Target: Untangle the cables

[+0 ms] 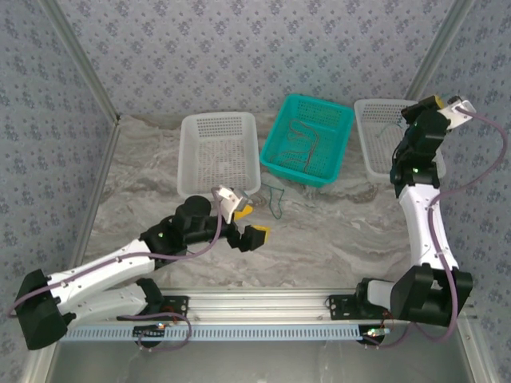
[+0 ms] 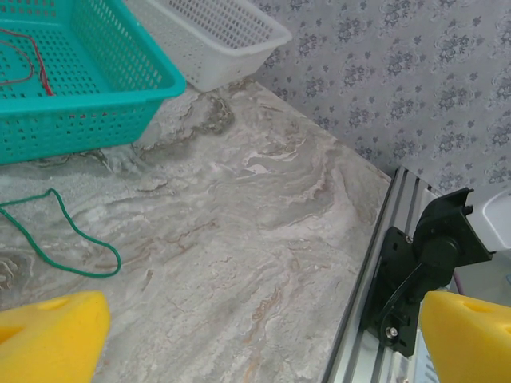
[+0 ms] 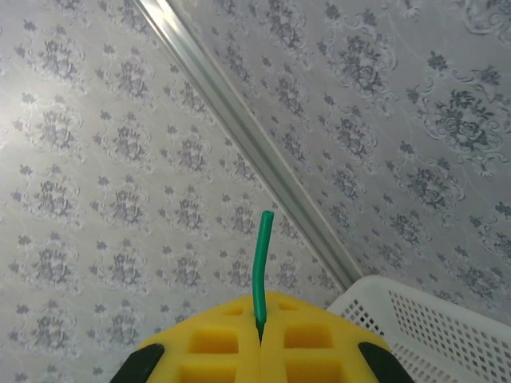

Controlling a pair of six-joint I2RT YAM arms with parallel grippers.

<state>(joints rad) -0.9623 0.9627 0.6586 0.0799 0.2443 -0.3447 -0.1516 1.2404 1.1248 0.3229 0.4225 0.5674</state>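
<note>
Marble table [image 1: 335, 231], patterned walls [image 1: 239, 48] around it, aluminium rail [image 1: 263, 302] along the near edge. Left arm [image 1: 104, 267] reaches toward the middle of the table. Right arm [image 1: 423, 219] stands upright, with its wrist above the right white basket [image 1: 369, 144]. Three baskets in a row on the far side: left white basket [image 1: 219, 118], teal basket [image 1: 303, 170] in the middle and set askew, then the right white one. Left gripper [image 1: 251, 224] sits well above the table, just in front of the left white basket. Its yellow fingers [image 2: 48, 339] are spread wide with nothing between them, just bare marble under the gap. Right gripper [image 3: 260, 339] is up in the air facing the wall, pads pressed flat together. It pinches a short green stub [image 3: 262, 255] of cable that sticks straight up out of the seam. Can't tell where the rest of that cable runs. A green cable [image 1: 275, 199] lies loose on the table in a loop, in front of the gap between the left white and teal baskets. It's just beyond the left gripper and apart from it. A red cable [image 2: 32, 64] and a pale cable [image 1: 307, 140] lie together inside the teal basket.
</note>
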